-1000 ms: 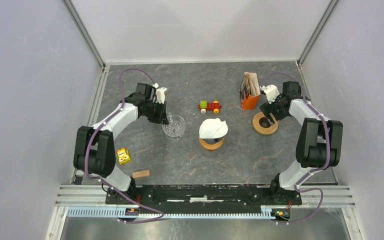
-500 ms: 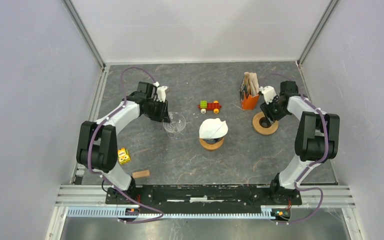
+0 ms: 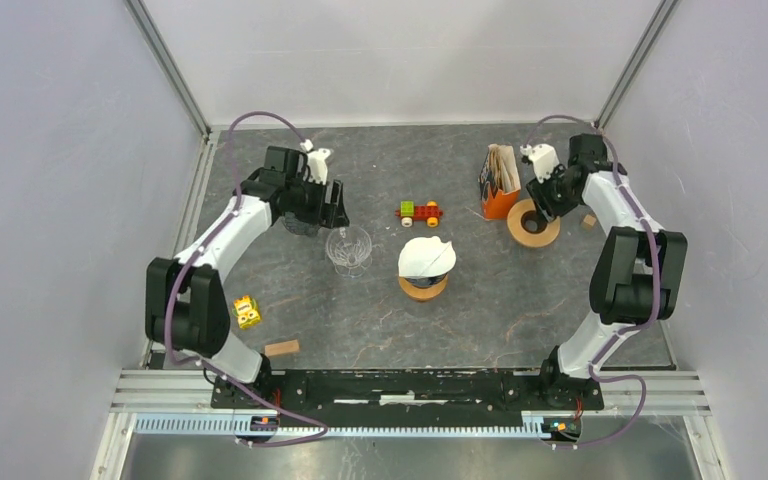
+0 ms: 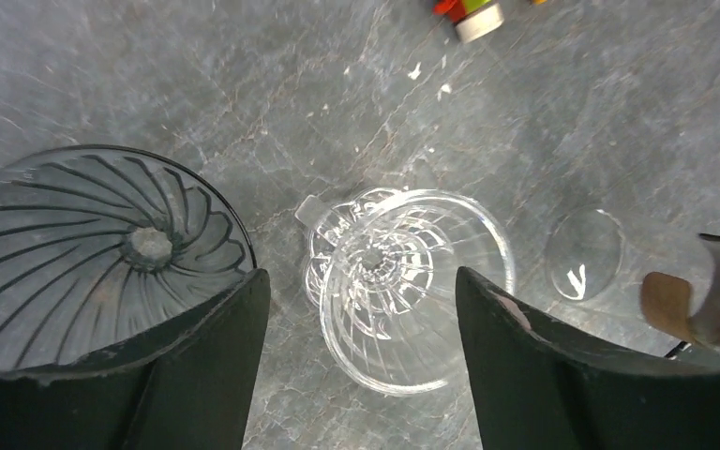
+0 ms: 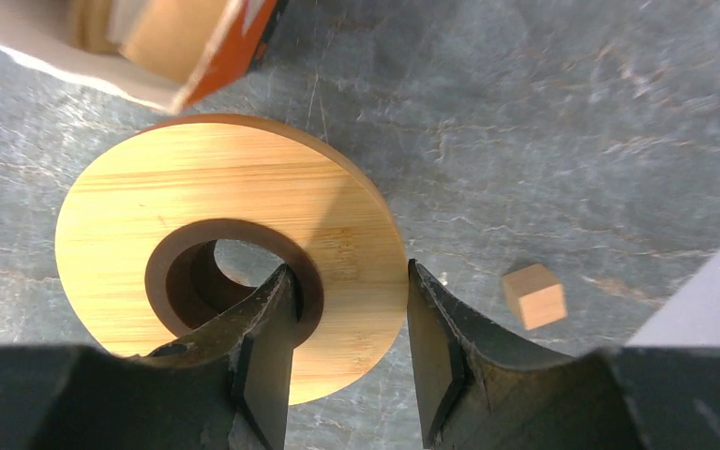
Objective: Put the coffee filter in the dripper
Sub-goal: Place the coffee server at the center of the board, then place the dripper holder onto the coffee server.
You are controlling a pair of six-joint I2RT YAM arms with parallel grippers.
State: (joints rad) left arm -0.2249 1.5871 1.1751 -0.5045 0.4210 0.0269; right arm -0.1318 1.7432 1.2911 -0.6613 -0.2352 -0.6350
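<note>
My left tool [image 4: 361, 291] hangs wide open over the glass dripper [image 4: 412, 309], which looks empty; my right tool [image 5: 349, 281] pinches the wooden ring [image 5: 197, 187]; the coffee filters [image 3: 503, 165] sit in the orange holder [image 3: 500, 203] just beside it; a white filter already sits in the dripper on the middle ring, I reckon.

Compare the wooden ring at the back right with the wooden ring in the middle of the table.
The back ring is bare, its hole open; the middle ring carries a white thing over its hole. The right gripper pinches the back ring, one finger in its hole; no gripper is near the middle ring. Both are flat rings of light wood.
</note>
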